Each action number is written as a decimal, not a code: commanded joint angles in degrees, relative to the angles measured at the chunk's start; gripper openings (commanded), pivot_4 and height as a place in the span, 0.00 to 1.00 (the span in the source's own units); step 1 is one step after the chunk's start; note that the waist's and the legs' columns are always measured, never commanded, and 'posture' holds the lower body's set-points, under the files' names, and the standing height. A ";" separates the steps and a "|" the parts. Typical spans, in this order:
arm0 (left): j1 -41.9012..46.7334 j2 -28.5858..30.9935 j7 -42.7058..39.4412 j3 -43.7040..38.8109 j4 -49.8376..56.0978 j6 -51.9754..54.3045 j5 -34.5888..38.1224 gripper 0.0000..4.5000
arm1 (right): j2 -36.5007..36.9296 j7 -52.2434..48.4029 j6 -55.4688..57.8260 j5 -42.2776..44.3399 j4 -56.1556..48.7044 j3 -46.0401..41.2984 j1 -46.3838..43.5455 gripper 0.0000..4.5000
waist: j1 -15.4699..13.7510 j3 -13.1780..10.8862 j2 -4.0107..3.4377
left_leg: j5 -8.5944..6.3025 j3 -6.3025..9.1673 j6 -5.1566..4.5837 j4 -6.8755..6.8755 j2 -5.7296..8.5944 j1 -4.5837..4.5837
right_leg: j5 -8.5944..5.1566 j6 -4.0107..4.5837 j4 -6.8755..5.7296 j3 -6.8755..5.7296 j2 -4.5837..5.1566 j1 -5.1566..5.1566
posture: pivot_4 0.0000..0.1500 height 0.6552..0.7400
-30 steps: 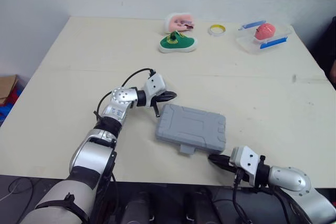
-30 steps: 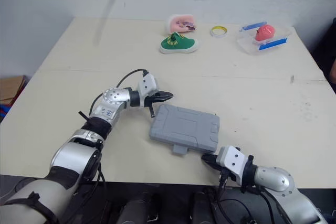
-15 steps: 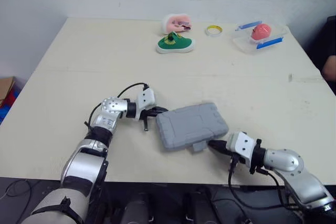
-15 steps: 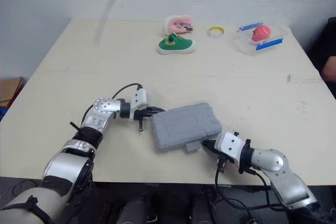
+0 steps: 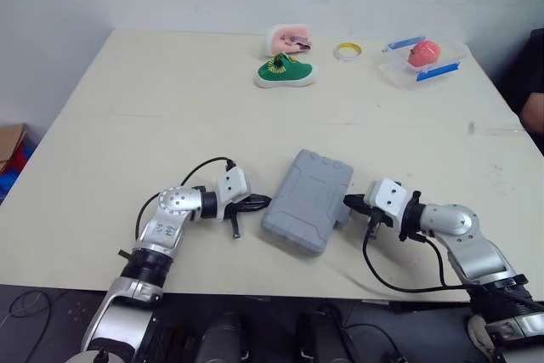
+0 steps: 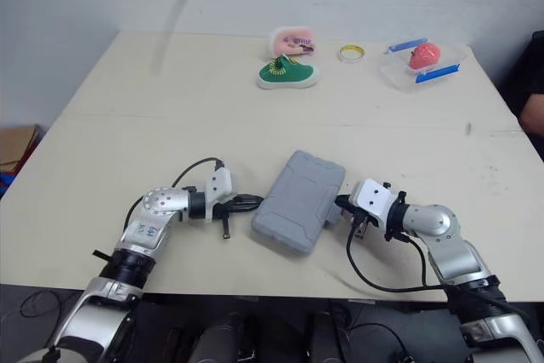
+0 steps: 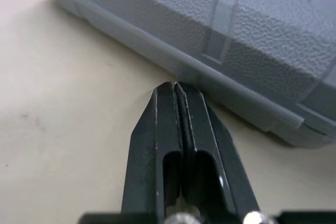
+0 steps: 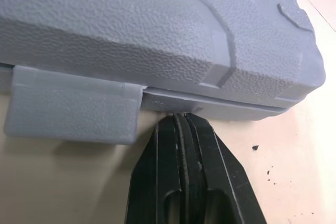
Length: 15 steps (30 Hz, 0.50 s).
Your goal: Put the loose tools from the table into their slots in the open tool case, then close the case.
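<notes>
The grey tool case (image 5: 308,200) lies closed near the table's front edge, turned so its long side runs front to back. My left gripper (image 5: 262,201) is shut and empty, its tip at the case's left edge (image 7: 210,72). My right gripper (image 5: 348,203) is also shut and empty, its tip against the case's right side just beside the latch tab (image 8: 73,109). No loose tools are in sight on the table.
At the far edge sit a green toy shoe (image 5: 284,70), a pink object (image 5: 288,37), a yellow tape ring (image 5: 346,50) and a clear tray (image 5: 422,63) holding a red object. A person's arm (image 5: 534,108) shows at the right edge.
The case has rotated on the table, from lying crosswise to lying lengthwise. Both grippers have stayed at its two sides, the right one moving farther onto the table.
</notes>
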<state>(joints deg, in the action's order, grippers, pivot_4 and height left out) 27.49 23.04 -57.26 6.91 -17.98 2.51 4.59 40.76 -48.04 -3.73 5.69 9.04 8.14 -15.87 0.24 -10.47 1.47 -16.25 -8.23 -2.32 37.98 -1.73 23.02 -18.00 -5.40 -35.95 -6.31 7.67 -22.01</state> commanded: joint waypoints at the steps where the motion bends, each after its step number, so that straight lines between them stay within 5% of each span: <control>1: -1.77 2.25 1.58 -3.94 3.62 2.17 3.03 0.00 | 1.80 1.70 1.74 -1.79 2.49 -2.74 4.43 0.01 | -0.30 0.00 -0.01 | -0.01 0.01 0.02 0.00 0.00 0.00 | 0.00 0.00 0.01 -0.02 0.01 0.02 | 1.00 1.00; 8: 2.68 0.86 -2.21 -4.26 11.95 5.10 10.98 0.00 | 1.50 5.67 1.33 1.26 -5.22 -11.52 12.26 0.01 | -2.07 -0.05 -0.10 | -0.10 0.19 0.06 0.00 0.32 0.17 | 0.10 -0.18 0.24 -0.30 0.48 0.14 | 1.00 1.00; 15: 11.89 -5.50 -3.84 4.92 11.67 8.90 9.44 0.00 | -1.12 8.33 4.85 7.12 -17.54 -19.41 21.14 0.01 | -1.56 -0.14 -0.25 | -0.14 0.14 -0.13 -0.07 0.43 0.18 | 0.20 -0.37 0.47 -0.36 0.45 0.32 | 1.00 1.00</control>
<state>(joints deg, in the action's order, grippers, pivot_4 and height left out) 36.84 19.33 -60.33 8.28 -5.72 11.35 15.26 40.56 -40.56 0.51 9.82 -2.81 -8.20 4.04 -1.32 -10.60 1.21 -16.36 -8.10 -2.49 37.90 -1.35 23.19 -17.80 -5.77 -35.46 -6.67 8.05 -21.69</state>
